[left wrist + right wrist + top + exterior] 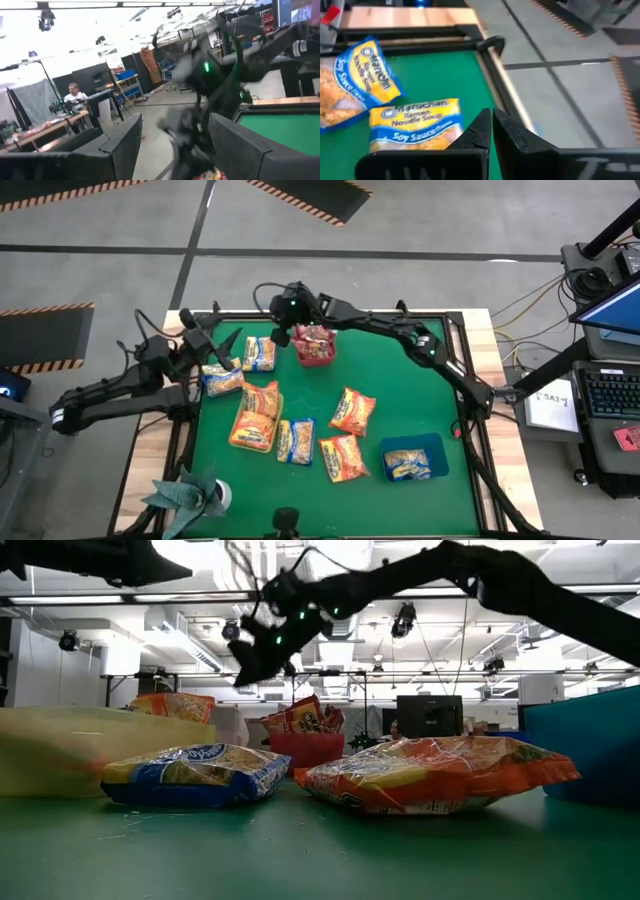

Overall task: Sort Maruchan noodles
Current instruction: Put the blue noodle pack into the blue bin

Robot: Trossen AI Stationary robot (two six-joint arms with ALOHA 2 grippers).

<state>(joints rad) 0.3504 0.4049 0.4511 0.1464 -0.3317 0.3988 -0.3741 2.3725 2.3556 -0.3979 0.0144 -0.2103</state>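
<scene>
Several Maruchan noodles packets lie flat on the green mat (400,380). Blue-and-yellow ones are at the far left (258,353) (412,125) and in the middle (296,440); orange ones (352,410) (440,775) lie nearer. A dark red packet (315,338) stands in the red tray (318,358), and another packet lies in the blue tray (413,462). My right gripper (492,127) (282,335) hangs shut and empty in the air above the far-left packets. My left gripper (215,342) (172,150) is open at the table's left edge, holding nothing and facing the right arm.
A raised black frame and wooden rim (478,330) run round the mat. A teal object (190,492) stands at the near left corner. The mat's far right part is bare. A laptop and cables (610,380) sit off the table to the right.
</scene>
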